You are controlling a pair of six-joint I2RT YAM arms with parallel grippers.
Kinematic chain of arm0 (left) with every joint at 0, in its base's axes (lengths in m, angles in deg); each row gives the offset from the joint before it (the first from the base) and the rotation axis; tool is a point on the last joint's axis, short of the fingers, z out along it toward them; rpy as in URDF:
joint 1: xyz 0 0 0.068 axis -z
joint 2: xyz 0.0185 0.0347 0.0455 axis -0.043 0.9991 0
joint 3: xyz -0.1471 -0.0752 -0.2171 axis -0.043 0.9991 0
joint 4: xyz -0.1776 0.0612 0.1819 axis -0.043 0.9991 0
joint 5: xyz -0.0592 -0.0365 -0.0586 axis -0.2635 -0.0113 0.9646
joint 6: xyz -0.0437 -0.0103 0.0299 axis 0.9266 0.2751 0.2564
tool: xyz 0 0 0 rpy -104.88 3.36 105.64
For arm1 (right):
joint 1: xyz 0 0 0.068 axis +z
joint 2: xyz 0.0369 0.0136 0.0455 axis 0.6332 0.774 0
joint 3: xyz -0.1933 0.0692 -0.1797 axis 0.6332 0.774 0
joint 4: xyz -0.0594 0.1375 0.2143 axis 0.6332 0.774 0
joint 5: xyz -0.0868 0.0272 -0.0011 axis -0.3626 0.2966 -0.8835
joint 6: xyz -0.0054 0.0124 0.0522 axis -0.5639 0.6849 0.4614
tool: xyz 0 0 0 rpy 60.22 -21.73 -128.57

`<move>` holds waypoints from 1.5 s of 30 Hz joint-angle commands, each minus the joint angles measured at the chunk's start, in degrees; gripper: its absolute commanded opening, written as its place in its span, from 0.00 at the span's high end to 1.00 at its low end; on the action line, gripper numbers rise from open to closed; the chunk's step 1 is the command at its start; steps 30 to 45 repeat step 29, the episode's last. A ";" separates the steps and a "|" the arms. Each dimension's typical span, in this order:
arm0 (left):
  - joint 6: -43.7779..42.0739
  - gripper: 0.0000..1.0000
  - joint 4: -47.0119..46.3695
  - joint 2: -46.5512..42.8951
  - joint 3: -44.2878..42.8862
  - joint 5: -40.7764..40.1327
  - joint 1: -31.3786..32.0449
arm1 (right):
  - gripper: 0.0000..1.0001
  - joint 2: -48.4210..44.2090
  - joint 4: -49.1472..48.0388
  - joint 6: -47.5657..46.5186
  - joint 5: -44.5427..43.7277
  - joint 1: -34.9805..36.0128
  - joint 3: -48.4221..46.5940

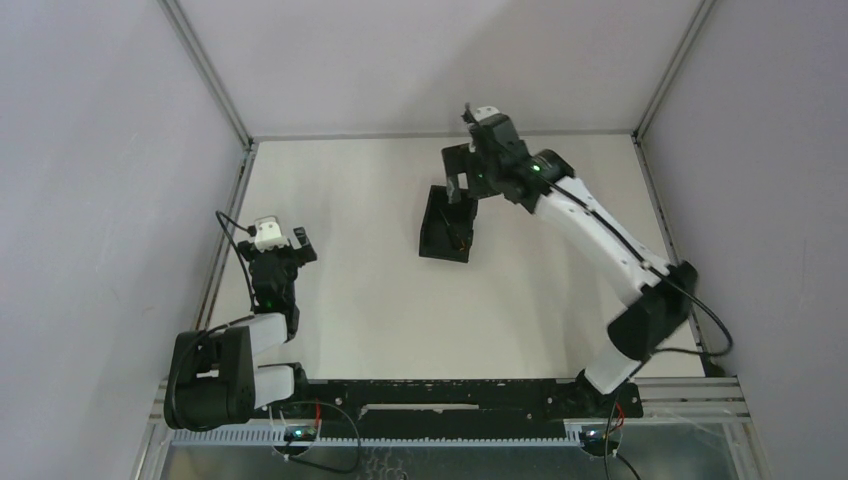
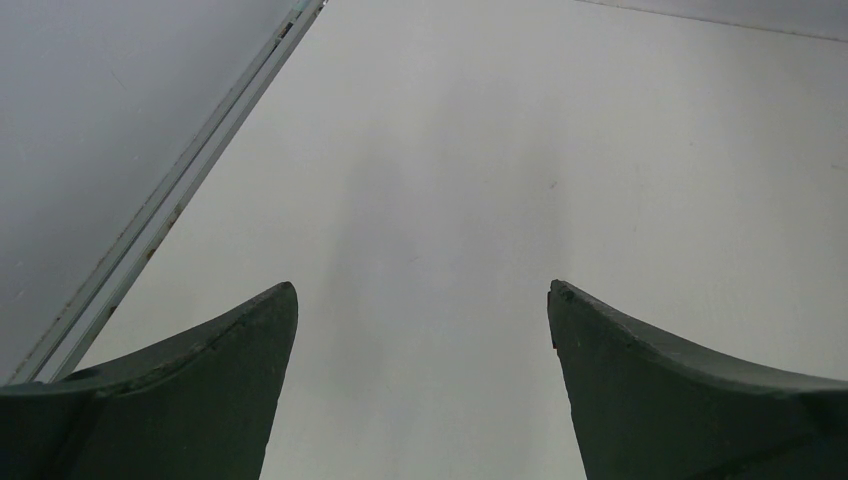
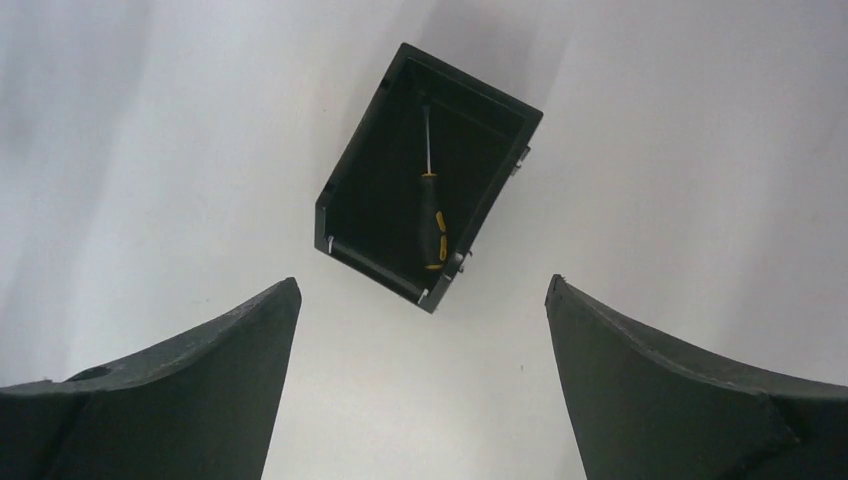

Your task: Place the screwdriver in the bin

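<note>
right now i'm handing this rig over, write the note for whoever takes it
Left gripper: open, holding nothing, over the table near its left edge.
Right gripper: open, holding nothing, above the bin.
Screwdriver: lying inside the bin, on its floor.
Done: the screwdriver is in the bin.
Left: probably nothing but drawing the right arm back.

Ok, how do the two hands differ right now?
Left hand sits back near the left edge over bare table; right hand reaches far out above the bin. Only the right hand's view shows the screwdriver, lying in the bin. Both are open and empty.
</note>
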 commanded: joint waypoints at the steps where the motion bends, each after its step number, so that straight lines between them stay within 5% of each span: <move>1: -0.88 0.00 -2.34 -0.04 -2.55 -0.54 0.45 | 0.00 -9.42 -11.94 -3.06 1.23 -0.83 11.80; 9: -0.90 0.00 -2.34 -0.03 -2.51 -0.55 0.45 | 0.00 -29.12 -28.34 -0.74 8.85 -8.19 38.86; 21: -0.88 0.00 -2.34 -0.01 -2.51 -0.56 0.45 | 0.00 -45.52 -46.49 3.13 3.15 -17.49 70.90; 45: -0.93 0.00 -2.34 -0.02 -2.51 -0.61 0.45 | 0.00 -44.11 -52.21 3.80 2.12 -17.66 75.18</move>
